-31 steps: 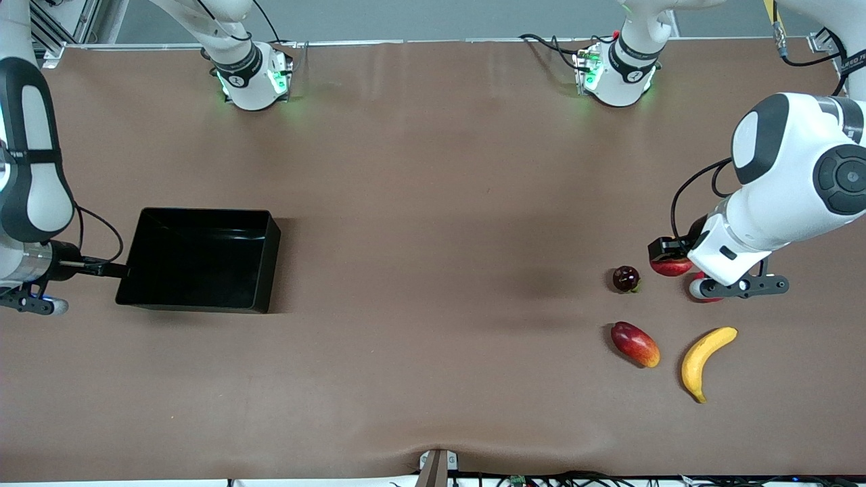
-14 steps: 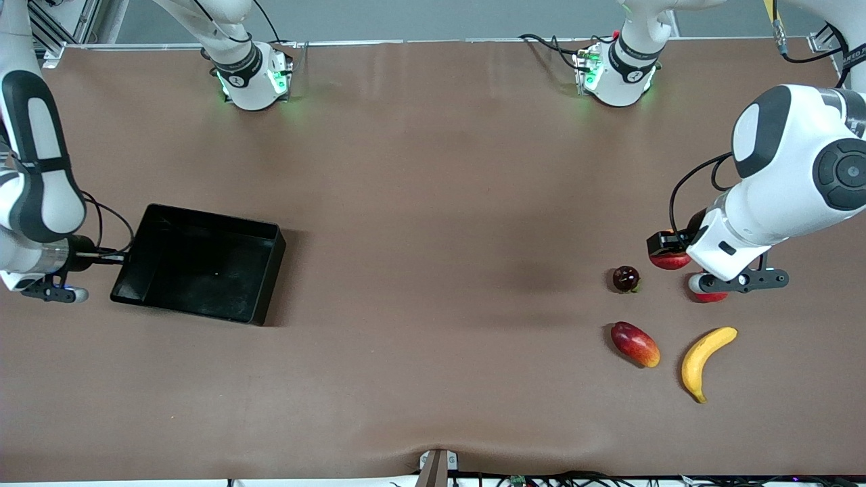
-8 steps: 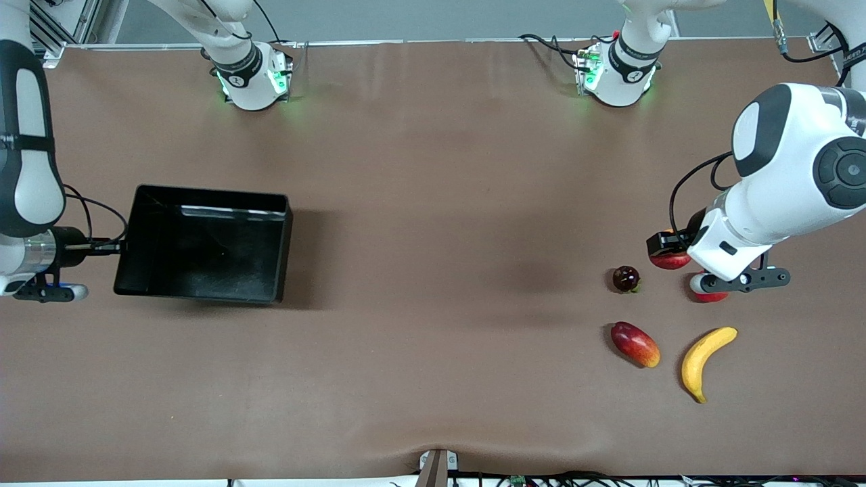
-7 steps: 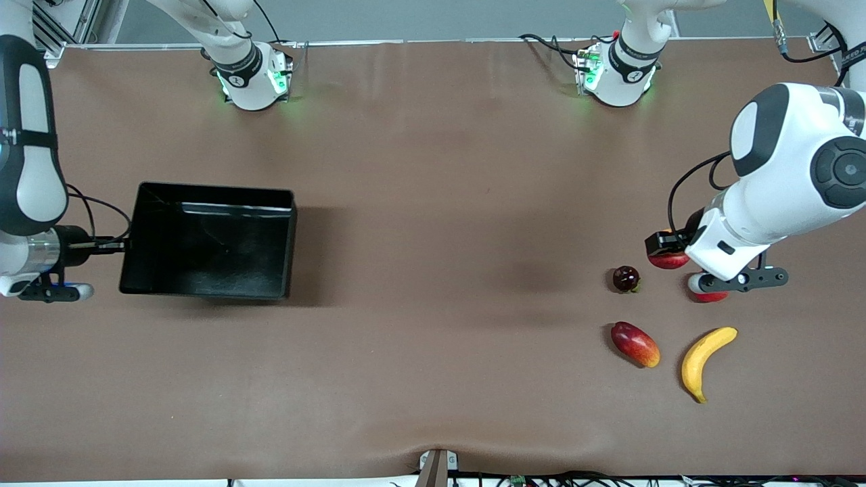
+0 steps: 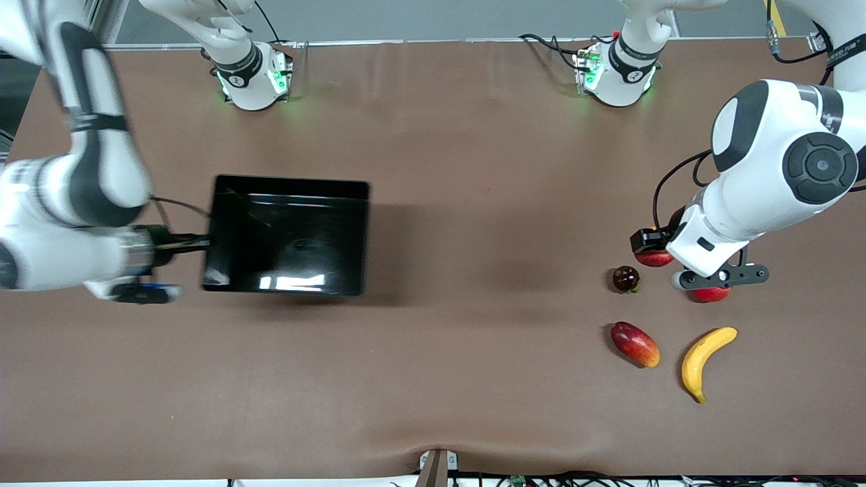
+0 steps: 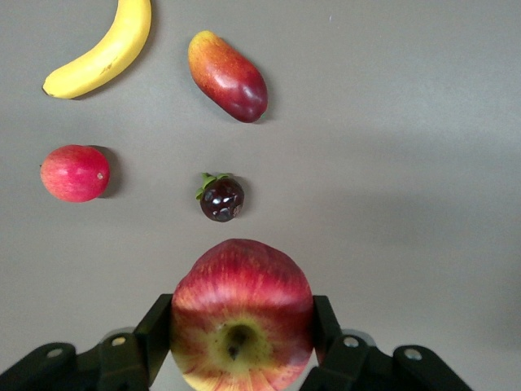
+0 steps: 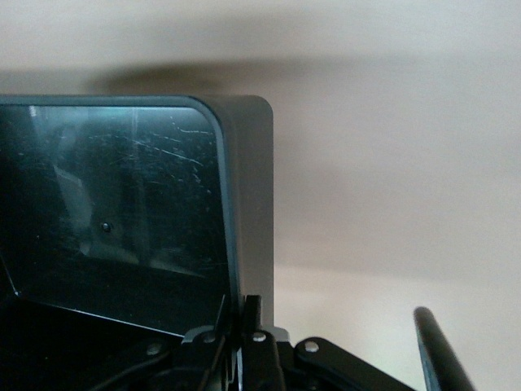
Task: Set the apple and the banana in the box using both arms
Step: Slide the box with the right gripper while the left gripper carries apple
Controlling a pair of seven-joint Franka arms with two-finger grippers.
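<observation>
The left gripper (image 6: 241, 342) is squeezing the apple (image 6: 242, 316) between its two fingers, up in the air. The right gripper (image 7: 241, 330) is pinching the wall of the box (image 7: 248, 212) and holding it up.

No text, label, brand, number or sign can be read on anything in these views.

A robotics laboratory: two white robot arms with black joint bands (image 5: 764, 176) stand on green-lit bases (image 5: 254, 81) bolted to a brown-covered work table (image 5: 446, 203), black cables (image 5: 548, 42) trailing along its edge
</observation>
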